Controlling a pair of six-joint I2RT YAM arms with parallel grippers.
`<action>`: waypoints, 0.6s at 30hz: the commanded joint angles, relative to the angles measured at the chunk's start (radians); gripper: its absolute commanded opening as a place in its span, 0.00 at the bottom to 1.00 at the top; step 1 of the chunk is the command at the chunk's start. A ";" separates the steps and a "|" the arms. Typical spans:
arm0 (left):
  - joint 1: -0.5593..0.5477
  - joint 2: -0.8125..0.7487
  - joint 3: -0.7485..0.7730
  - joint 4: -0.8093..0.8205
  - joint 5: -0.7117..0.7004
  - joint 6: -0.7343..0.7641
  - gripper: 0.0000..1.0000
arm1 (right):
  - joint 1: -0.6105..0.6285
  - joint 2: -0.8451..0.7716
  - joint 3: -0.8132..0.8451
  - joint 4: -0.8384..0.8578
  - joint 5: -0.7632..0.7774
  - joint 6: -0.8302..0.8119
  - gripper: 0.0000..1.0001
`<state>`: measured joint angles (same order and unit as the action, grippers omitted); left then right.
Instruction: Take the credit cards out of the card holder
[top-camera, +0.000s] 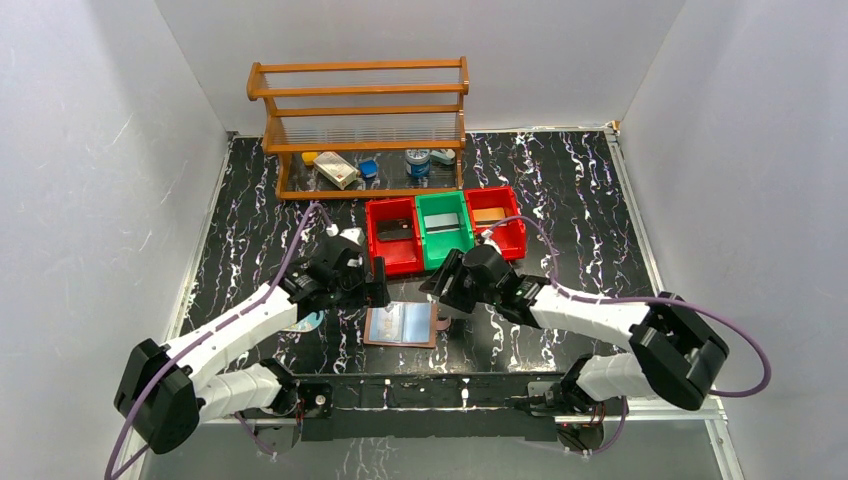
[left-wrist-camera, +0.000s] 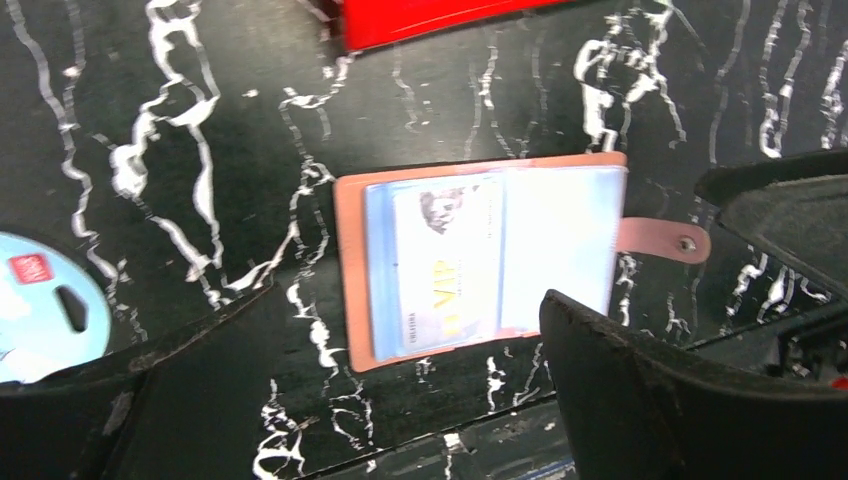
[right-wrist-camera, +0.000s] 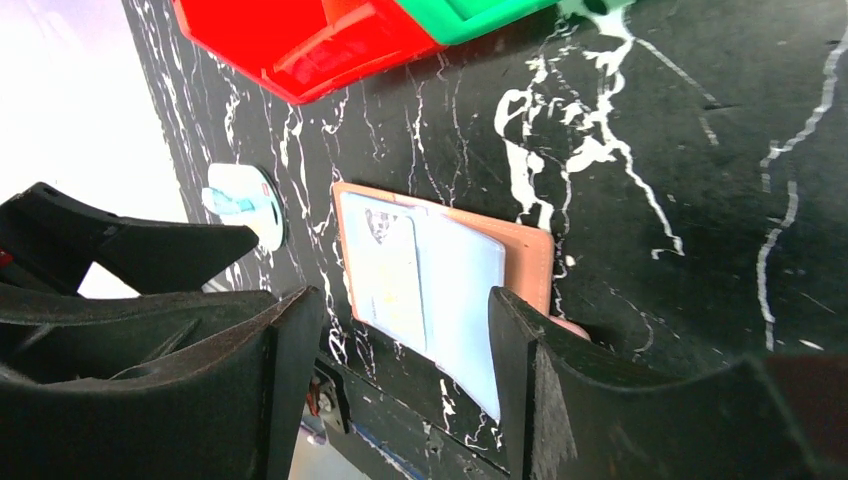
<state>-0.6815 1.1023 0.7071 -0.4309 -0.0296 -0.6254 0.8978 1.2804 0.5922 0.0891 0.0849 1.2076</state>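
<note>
The reddish-brown card holder (top-camera: 400, 325) lies open and flat on the black marbled table (top-camera: 560, 200), between the two grippers. Its snap tab (left-wrist-camera: 665, 240) sticks out to the right. A pale card (left-wrist-camera: 445, 265) lettered "VIP" shows through a clear pocket.

The left gripper (top-camera: 378, 292) hovers low beside it, fingers (left-wrist-camera: 640, 390) spread wide. The right gripper (top-camera: 438, 290) leans in from the other side, fingers (right-wrist-camera: 530, 400) apart and gripping nothing.

Glare washes out the right pocket, and a finger hides one corner.
</note>
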 joint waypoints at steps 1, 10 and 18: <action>0.008 -0.054 -0.012 -0.075 -0.136 -0.052 0.98 | 0.005 0.053 0.066 0.114 -0.096 -0.040 0.69; 0.011 -0.108 -0.010 -0.100 -0.210 -0.061 0.98 | 0.045 0.211 0.161 0.125 -0.187 -0.060 0.63; 0.011 -0.139 -0.034 -0.060 -0.139 -0.041 0.98 | 0.076 0.356 0.255 0.056 -0.241 -0.055 0.55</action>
<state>-0.6758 0.9962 0.6937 -0.5018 -0.1909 -0.6735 0.9596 1.5967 0.7738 0.1688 -0.1192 1.1652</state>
